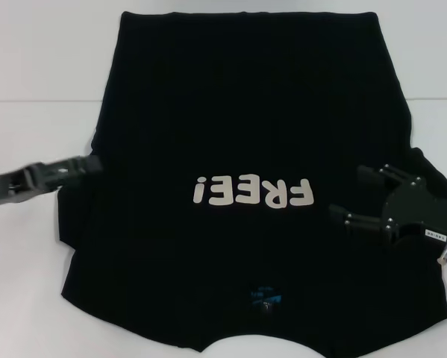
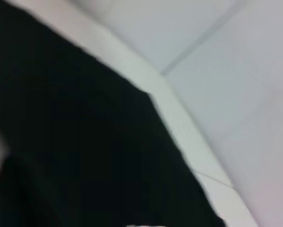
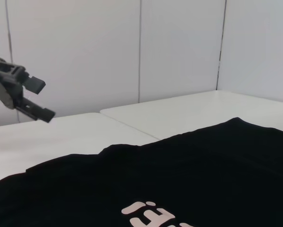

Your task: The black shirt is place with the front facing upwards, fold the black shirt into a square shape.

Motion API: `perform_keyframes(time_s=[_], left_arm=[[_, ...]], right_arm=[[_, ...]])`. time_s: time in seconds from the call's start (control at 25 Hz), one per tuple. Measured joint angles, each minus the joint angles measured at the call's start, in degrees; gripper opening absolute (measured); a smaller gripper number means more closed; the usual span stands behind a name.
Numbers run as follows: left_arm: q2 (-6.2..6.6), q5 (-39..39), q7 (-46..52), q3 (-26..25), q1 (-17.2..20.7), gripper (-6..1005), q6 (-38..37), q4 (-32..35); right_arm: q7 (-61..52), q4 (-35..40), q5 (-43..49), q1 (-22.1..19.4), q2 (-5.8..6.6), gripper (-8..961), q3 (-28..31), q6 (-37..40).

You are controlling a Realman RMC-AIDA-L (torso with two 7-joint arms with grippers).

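Note:
The black shirt (image 1: pixel 245 112) lies spread flat on the white table (image 1: pixel 22 298), front up. Its cream "FREE!" letters (image 1: pixel 253 192) read upside down from my head, and the blue neck label (image 1: pixel 266 297) is at the near edge. My left gripper (image 1: pixel 95 162) hovers at the shirt's left edge; in the right wrist view the left gripper (image 3: pixel 47 100) hangs open in the air with nothing between its fingers. My right gripper (image 1: pixel 350 192) is open above the shirt's right side, beside the letters. The left wrist view shows black shirt cloth (image 2: pixel 84 142), table and pale wall panels.
A seam (image 1: pixel 36 101) runs across the table toward the back, where two tabletops meet. Pale wall panels (image 3: pixel 179 47) stand behind the table. A short sleeve part (image 1: pixel 68 216) sticks out at the shirt's left side.

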State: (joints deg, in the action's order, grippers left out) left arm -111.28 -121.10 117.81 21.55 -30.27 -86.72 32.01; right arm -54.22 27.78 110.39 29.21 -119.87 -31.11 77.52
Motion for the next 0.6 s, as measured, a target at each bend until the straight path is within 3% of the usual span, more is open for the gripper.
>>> perform_keyframes(time_s=[0.28, 0.6], left_arm=[[1.32, -8.6, 15.5, -0.1, -0.1, 948, 6.1, 2.1], [1.14, -9.6, 17.4, 2.7, -1.2, 946, 13.9, -2.0]], right_arm=[[-2.0, 0.2, 0.2, 0.2, 0.16, 942, -0.1, 0.1], [-2.0, 0.2, 0.3, 0.2, 0.26, 941, -0.7, 0.1]])
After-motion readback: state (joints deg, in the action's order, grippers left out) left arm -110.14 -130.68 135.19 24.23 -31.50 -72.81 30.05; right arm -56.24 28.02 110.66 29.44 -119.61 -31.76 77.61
